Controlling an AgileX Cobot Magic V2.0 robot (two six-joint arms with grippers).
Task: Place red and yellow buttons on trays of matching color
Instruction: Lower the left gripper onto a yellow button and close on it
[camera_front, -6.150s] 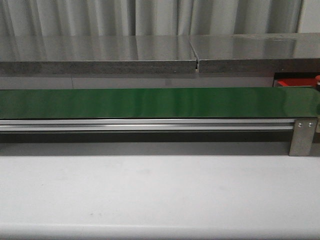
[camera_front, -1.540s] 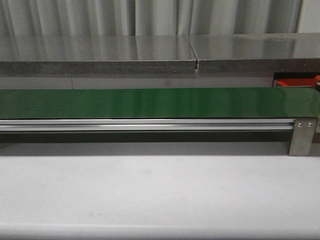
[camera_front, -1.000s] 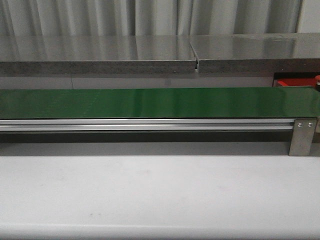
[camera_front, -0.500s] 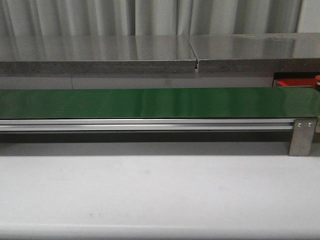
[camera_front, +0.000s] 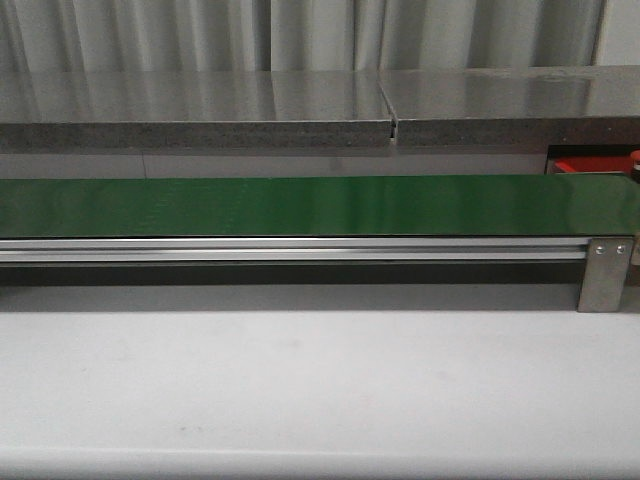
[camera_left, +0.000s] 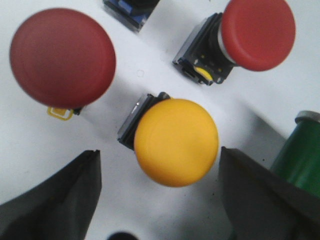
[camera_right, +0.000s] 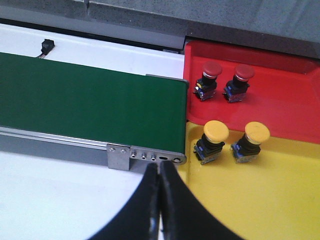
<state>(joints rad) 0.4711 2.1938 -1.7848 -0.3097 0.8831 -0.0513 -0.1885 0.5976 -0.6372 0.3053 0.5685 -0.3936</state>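
A: Front view first. What can you count?

B: One green belt (camera_front: 300, 205) running across the middle of the frame, one metal rail (camera_front: 290, 250) under it, and a pale table (camera_front: 300, 390) filling the lower half. A sliver of a red tray (camera_front: 590, 165) shows at the right edge. No arm appears here, only part of a red button at the right edge.

A: And the left wrist view?

B: Three buttons with caps fully seen: one yellow button (camera_left: 176, 141) in the centre, one red button (camera_left: 62, 57) at upper left, a second red button (camera_left: 257, 32) at upper right. All sit on a white surface (camera_left: 150, 65). Part of a green button (camera_left: 297, 157) shows at the right edge and a bit of a blue thing (camera_left: 127, 10) at the top edge. The left gripper (camera_left: 160, 200) is spread wide, its two dark fingers (camera_left: 55, 200) either side of the yellow cap, touching nothing.

A: The right wrist view?

B: The belt's end meets two trays on the right: the red tray (camera_right: 280, 100) above, a yellow tray (camera_right: 260, 200) below. Two red buttons (camera_right: 207, 80) stand on the red tray, two yellow buttons (camera_right: 212, 140) on the yellow tray, four in all. The right gripper (camera_right: 159, 200) at bottom centre has its fingers pressed together, with nothing between them.
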